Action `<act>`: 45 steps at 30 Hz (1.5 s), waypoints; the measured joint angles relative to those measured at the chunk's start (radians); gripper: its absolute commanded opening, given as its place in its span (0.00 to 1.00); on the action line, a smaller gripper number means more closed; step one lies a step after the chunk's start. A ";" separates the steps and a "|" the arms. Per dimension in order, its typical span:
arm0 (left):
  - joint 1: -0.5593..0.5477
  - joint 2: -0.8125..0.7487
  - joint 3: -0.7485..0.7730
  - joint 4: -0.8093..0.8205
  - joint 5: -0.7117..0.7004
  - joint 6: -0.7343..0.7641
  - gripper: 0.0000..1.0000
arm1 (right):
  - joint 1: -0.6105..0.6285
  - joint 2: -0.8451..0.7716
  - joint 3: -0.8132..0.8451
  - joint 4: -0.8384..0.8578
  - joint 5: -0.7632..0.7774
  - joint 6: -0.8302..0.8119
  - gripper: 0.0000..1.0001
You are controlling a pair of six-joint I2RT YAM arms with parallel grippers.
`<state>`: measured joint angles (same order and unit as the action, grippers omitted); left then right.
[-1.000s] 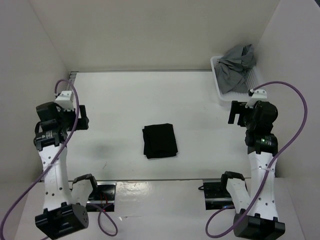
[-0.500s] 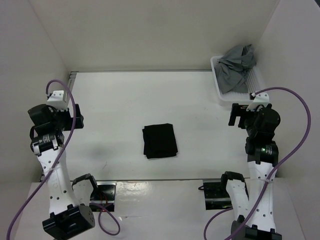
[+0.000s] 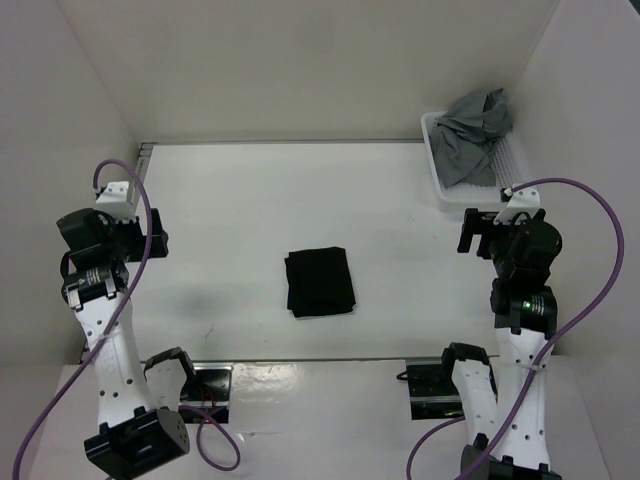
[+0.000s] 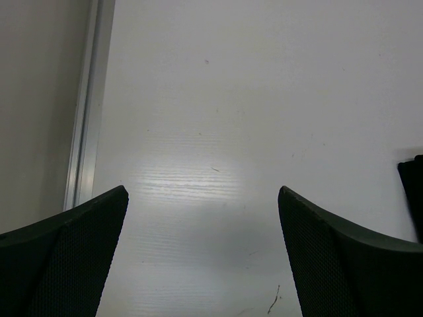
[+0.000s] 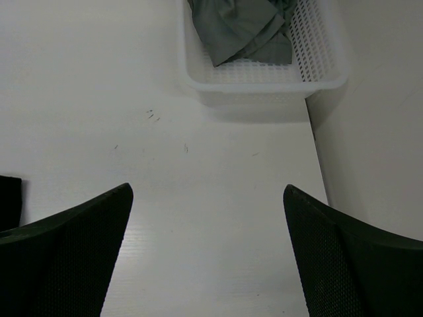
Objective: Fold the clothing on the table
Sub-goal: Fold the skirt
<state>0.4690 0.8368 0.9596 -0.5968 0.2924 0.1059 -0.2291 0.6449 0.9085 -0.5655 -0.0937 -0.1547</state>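
Observation:
The clothing, a plain black garment, lies as a compact folded rectangle near the middle of the white table. A sliver of the clothing shows at the right edge of the left wrist view, and a corner of the clothing at the left edge of the right wrist view. My left gripper hovers at the table's left side, open, nothing between its fingers. My right gripper is at the right side, open and empty, well apart from the garment.
A white plastic basket holding a crumpled grey garment stands at the back right corner; the basket lies just ahead of my right gripper. White walls enclose the table on three sides. A metal rim runs along the left edge.
Both arms rose slightly at their own sides in the first half second, then barely moved. The black garment has not moved.

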 measured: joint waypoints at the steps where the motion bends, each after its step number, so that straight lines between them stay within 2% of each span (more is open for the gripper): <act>1: 0.000 0.001 0.000 0.000 0.001 0.000 1.00 | 0.000 0.000 0.000 0.000 0.000 0.000 0.98; 45: 0.000 0.011 0.000 0.000 0.023 0.022 1.00 | 0.000 0.000 0.000 0.005 0.011 0.000 0.98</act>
<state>0.4690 0.8474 0.9596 -0.5964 0.3157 0.1280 -0.2291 0.6449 0.9085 -0.5610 -0.0822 -0.1543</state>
